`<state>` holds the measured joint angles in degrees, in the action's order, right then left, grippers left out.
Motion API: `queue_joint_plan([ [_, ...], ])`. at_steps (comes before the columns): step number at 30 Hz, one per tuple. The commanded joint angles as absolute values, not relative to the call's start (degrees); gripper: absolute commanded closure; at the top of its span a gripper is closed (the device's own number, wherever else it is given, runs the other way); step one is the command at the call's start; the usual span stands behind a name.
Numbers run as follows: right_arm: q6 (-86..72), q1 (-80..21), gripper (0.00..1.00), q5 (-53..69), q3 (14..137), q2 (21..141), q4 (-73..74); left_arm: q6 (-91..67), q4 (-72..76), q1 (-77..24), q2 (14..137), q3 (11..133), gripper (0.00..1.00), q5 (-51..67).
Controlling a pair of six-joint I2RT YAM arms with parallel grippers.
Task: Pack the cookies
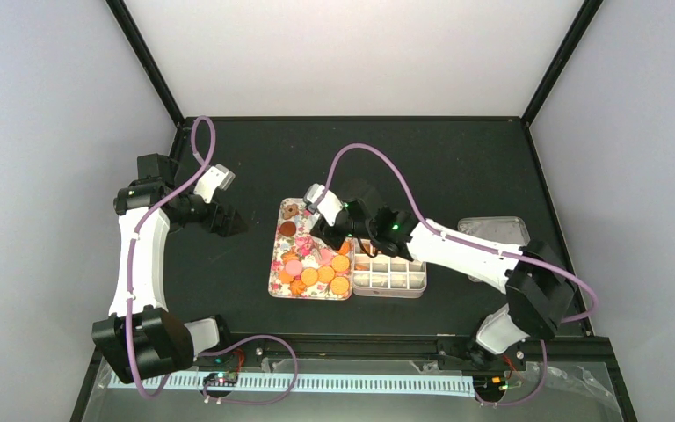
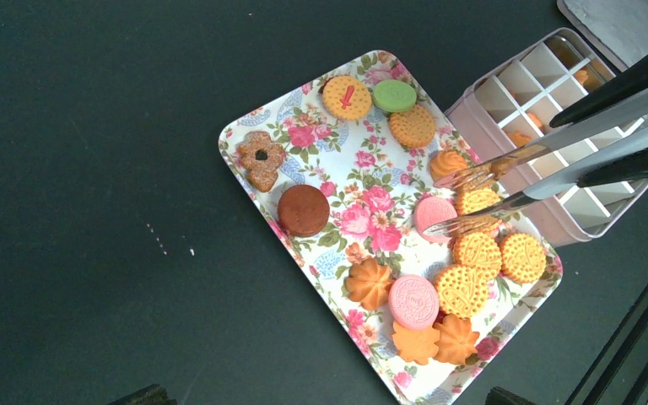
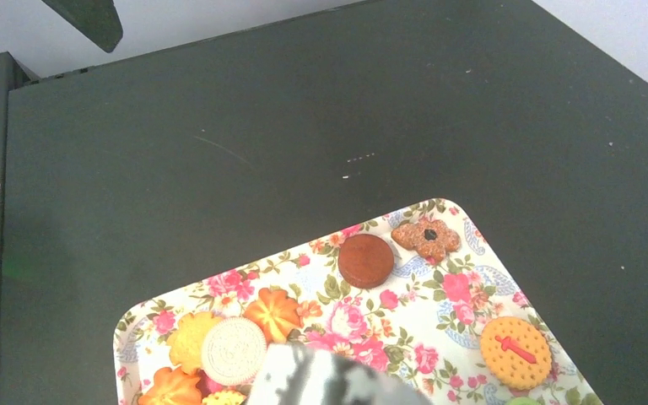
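The cookies (image 1: 325,274) (image 2: 460,291) (image 3: 367,260) lie scattered on a flower-patterned tray (image 1: 279,264) (image 2: 337,152) (image 3: 405,337): mostly orange-golden, with two pink, a brown and a green one. My right gripper (image 1: 338,224) (image 2: 595,139) is shut on metal tongs (image 2: 540,169), a grey blur (image 3: 329,380) in the right wrist view. The tongs' tips are at a pink cookie (image 2: 478,201) near the tray's edge beside the box. My left gripper (image 1: 228,220) (image 2: 325,396) hangs open over the table left of the tray, holding nothing.
A pale divided box (image 1: 391,274) (image 2: 557,93) stands against the tray's right side, with a few orange pieces in its cells. Its lid (image 1: 492,230) (image 2: 624,17) lies on the table further right. The black table is bounded by frame posts and a front rail (image 1: 360,352).
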<state>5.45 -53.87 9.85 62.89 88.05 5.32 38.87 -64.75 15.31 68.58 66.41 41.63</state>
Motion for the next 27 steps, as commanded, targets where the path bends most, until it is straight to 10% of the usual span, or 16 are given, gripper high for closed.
queue_joint_plan([
  [1, 5.50, -53.70, 0.68, 10.53, 63.90, 89.87, 3.25, 40.25, -66.28, 15.59, 67.75, 68.55, 0.01, 42.87],
  [12, 6.21, -53.50, 0.68, 8.82, 62.77, 92.67, 2.99, 40.16, -65.95, 15.62, 67.99, 68.55, 0.01, 42.73],
  [19, 4.87, -53.50, 0.95, 8.62, 63.60, 90.25, 3.04, 40.17, -65.98, 15.59, 67.93, 68.64, 0.01, 42.72],
  [27, 4.29, -53.48, 0.99, 9.09, 64.55, 86.58, 3.29, 40.16, -65.98, 15.61, 67.78, 68.60, 0.01, 42.99],
])
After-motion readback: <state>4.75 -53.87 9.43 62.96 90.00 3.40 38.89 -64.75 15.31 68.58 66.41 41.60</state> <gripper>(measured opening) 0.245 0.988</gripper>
